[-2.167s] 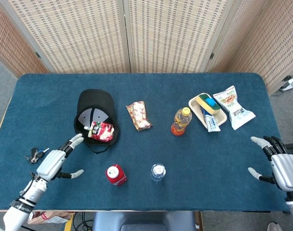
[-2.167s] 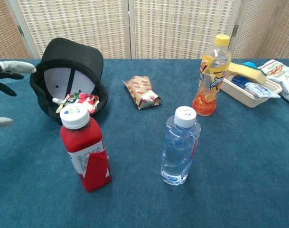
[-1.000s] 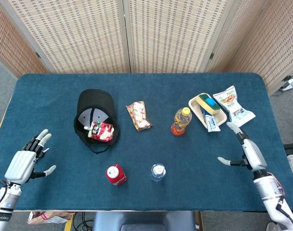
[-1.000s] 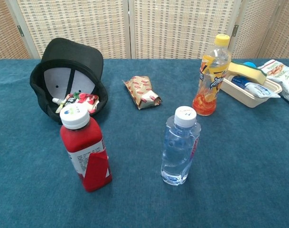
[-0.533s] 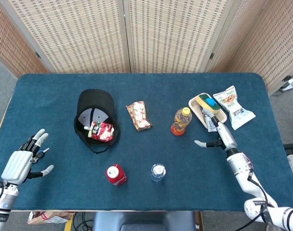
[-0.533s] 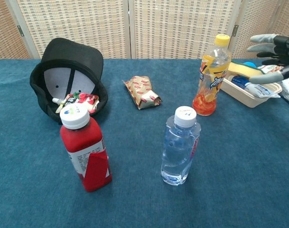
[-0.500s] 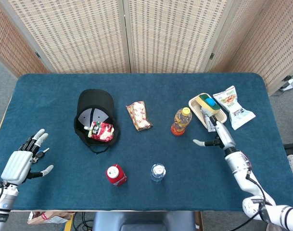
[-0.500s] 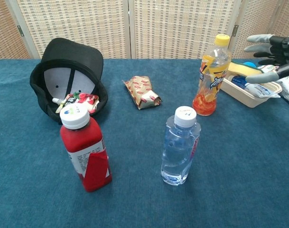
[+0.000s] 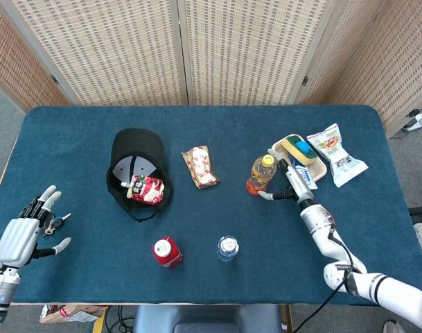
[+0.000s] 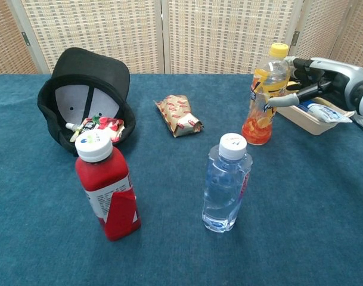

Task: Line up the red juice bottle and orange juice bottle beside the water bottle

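The worktop [image 9: 93, 270] carries the water bottle [image 10: 226, 185] near its front edge, the red juice bottle [image 10: 106, 190] to its left. The right hand [image 10: 315, 80], fingers spread and empty, is beside the orange juice bottle [image 10: 264, 95] toward the right rear; it should wrap the body squarely before lifting. Contact is unclear. The left hand [image 9: 20, 236] is open at the front-left corner.

Right hand [image 10: 317, 80] just right of orange juice bottle [image 10: 264, 95], fingers spread, nearly touching it; tray [image 9: 314, 175] just behind hand, snack bag [image 9: 337, 154] further right. Water bottle [image 10: 226, 183] left of and nearer than right hand; red juice bottle [image 10: 106, 187] further left, same row. Wrapped snack [image 10: 178, 115] left of orange juice bottle; cap [image 10: 86, 95] further left, small packets inside. Left hand [image 9: 20, 238] at far left table edge, keys [image 9: 50, 224] just beside fingers.
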Robot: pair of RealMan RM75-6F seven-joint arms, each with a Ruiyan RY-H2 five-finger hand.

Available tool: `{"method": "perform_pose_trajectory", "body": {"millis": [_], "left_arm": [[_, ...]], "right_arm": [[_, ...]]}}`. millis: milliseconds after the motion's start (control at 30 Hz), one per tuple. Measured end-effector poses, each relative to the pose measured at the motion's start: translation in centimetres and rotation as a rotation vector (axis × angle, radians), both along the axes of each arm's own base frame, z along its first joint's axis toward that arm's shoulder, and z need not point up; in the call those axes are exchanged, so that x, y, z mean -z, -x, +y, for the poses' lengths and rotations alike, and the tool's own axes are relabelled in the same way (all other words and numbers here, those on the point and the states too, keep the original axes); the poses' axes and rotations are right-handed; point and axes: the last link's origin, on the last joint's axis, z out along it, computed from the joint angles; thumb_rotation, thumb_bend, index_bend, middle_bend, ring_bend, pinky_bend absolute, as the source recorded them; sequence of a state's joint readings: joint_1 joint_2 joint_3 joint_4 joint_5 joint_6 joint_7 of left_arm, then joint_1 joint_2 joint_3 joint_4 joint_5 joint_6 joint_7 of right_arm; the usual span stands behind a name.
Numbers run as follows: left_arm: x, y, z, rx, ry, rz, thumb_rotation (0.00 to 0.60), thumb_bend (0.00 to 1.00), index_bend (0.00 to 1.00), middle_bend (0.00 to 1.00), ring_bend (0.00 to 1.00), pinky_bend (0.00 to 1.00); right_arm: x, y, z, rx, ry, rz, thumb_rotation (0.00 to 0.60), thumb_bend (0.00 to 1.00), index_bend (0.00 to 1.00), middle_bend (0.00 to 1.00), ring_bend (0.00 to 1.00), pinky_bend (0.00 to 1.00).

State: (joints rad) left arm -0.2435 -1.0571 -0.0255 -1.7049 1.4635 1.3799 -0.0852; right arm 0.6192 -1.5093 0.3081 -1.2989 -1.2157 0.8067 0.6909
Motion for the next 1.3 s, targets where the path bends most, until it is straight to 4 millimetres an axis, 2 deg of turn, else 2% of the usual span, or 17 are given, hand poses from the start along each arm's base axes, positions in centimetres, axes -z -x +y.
{"method": "perform_pose_trajectory", "body": {"millis": [133, 233, 300, 467, 600, 733, 933, 1100, 1300], "left_arm": [[-0.1, 0.1, 0.0, -0.002, 0.003, 0.002, 0.600, 0.19, 0.00, 0.00, 0.03, 0.14], [-0.2, 0.0, 0.1, 0.001, 0.000, 0.000, 0.600, 0.19, 0.00, 0.00, 0.03, 0.14], [-0.2, 0.0, 0.1, 0.001, -0.002, -0.002, 0.600, 0.19, 0.00, 0.00, 0.03, 0.14], [-0.1, 0.1, 0.1, -0.002, 0.006, 0.000, 0.600, 0.19, 0.00, 0.00, 0.03, 0.14], [-0.1, 0.0, 0.1, -0.003, 0.006, 0.003, 0.600, 0.19, 0.00, 0.00, 0.03, 0.14], [-0.2, 0.0, 0.1, -0.006, 0.002, 0.003, 0.600, 0.19, 0.00, 0.00, 0.03, 0.14], [-0.4, -0.1, 0.2, -0.004, -0.005, 0.003, 0.600, 0.19, 0.00, 0.00, 0.03, 0.14], [-0.1, -0.2, 0.1, 0.004, -0.001, -0.005, 0.600, 0.19, 0.00, 0.00, 0.03, 0.14], [0.0, -0.3, 0.0, 0.004, -0.010, -0.009, 0.600, 0.19, 0.00, 0.00, 0.03, 0.14]], "right_arm": [[0.5, -0.1, -0.7, 0.003, -0.007, -0.030, 0.600, 0.23, 0.15, 0.20, 0.06, 0.08], [1.0, -0.1, -1.1, -0.001, -0.027, -0.043, 0.600, 0.27, 0.25, 0.25, 0.11, 0.14], [1.2, 0.0, -1.5, 0.001, -0.033, -0.050, 0.600, 0.33, 0.34, 0.31, 0.17, 0.19], [2.1, 0.1, -2.0, 0.005, -0.038, -0.067, 0.600, 0.46, 0.49, 0.41, 0.28, 0.27], [2.2, 0.0, -2.0, -0.008, -0.038, -0.082, 0.600, 0.50, 0.53, 0.45, 0.32, 0.32], [1.7, -0.3, -1.6, -0.027, -0.055, -0.105, 0.600, 0.50, 0.54, 0.45, 0.32, 0.32], [-0.8, -1.1, 0.1, -0.096, -0.115, -0.109, 0.600, 0.50, 0.54, 0.45, 0.32, 0.32], [-3.0, -1.3, 3.2, -0.167, -0.200, -0.080, 0.600, 0.50, 0.54, 0.45, 0.32, 0.32], [-3.9, -0.2, 6.8, -0.235, -0.267, -0.021, 0.600, 0.50, 0.54, 0.45, 0.32, 0.32]]}}
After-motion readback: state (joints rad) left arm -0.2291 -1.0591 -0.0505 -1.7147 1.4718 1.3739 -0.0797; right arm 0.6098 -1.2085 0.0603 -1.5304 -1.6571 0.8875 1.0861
